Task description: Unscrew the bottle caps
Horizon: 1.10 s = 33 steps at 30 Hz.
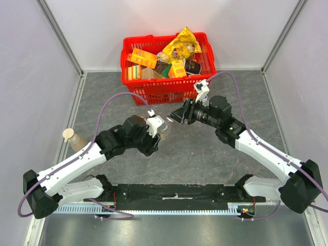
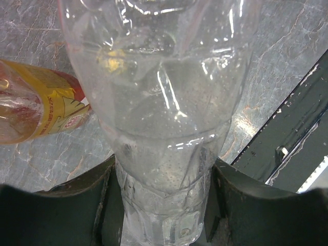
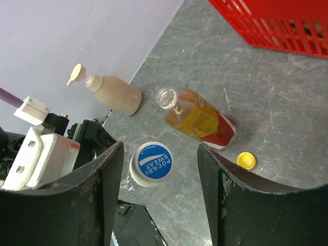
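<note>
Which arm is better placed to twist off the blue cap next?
Right. The right gripper is open with the blue cap between its fingers in the wrist view; the left gripper is shut on the clear bottle, so it is busy holding.

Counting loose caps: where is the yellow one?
In the right wrist view, the yellow cap lies at lower right on the table, beside the base of the standing uncapped bottle.

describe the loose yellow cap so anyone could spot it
In front of the red basket, an open yellow-labelled bottle stands upright on the grey table. The yellow cap sits just off its base, apart from it. It lies loose, unlike the blue cap on the clear bottle.
</note>
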Each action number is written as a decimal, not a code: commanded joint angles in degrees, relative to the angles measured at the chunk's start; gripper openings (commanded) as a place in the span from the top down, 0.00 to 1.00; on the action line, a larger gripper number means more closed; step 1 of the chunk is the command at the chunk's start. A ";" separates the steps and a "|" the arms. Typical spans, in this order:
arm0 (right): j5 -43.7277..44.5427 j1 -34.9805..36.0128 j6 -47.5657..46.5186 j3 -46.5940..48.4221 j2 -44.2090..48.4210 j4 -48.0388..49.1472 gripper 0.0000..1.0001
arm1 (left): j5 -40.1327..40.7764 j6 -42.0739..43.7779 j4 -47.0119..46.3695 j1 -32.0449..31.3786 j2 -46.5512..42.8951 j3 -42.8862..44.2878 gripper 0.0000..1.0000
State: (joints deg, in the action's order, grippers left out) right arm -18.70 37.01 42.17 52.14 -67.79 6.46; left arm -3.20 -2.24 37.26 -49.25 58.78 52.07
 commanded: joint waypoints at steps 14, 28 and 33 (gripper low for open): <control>-6.44 0.16 4.94 -0.46 -3.40 9.01 0.88 | 1.62 -0.48 -0.96 0.04 0.45 0.22 0.60; -11.88 -0.01 4.85 -3.01 -1.30 18.67 1.00 | -1.97 0.22 -1.66 0.12 -1.56 2.94 0.61; -16.80 0.08 3.18 -5.11 1.52 27.00 1.00 | -8.48 0.66 -2.97 0.12 -3.06 3.12 0.63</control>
State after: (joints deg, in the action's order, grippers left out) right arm -27.57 36.29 46.06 48.23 -69.93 21.63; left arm -4.89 -2.22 37.63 -49.17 57.12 52.66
